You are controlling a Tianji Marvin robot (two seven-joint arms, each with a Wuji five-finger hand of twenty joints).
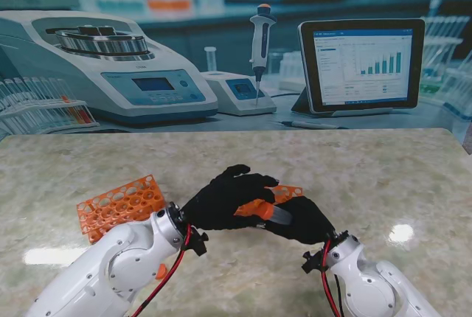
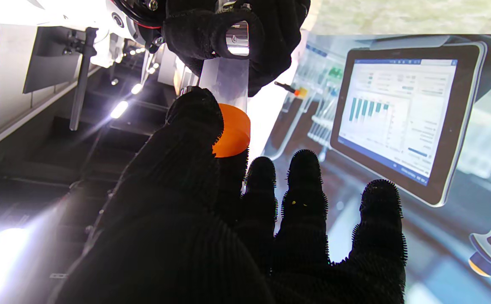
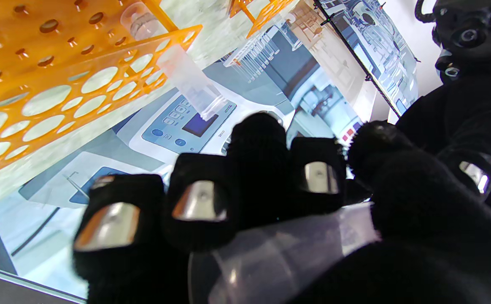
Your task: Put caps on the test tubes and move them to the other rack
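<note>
Both my hands meet above the middle of the marbled desk (image 1: 310,162), close in front of me. My right hand (image 1: 302,217) is clamped around a clear test tube (image 1: 279,214), its fingers (image 3: 201,198) curled over the tube's body so that the tube lies nearly level, its mouth end pointing toward my left. My left hand (image 1: 225,197) holds an orange cap (image 1: 253,207) at that mouth end: in the left wrist view the thumb (image 2: 197,114) presses against the side of the cap (image 2: 233,133), which sits right at the end of the clear tube (image 2: 224,82); I cannot tell whether it is fully seated. The other left fingers (image 2: 304,185) are spread and straight, touching nothing. To my left, beside my left forearm, an orange rack (image 1: 122,205) stands on the desk, tilted in the stand's view, its holes showing. A second orange rack (image 1: 289,192) peeks out just behind my joined hands, farther from me. The right wrist view shows an orange rack (image 3: 60,80) close by with one more clear, uncapped tube (image 3: 186,80) standing in it. Beyond the desk's far edge runs a backdrop picture of a lab with a centrifuge (image 1: 110,63), a pipette (image 1: 260,40) and a tablet (image 1: 361,63).
</note>
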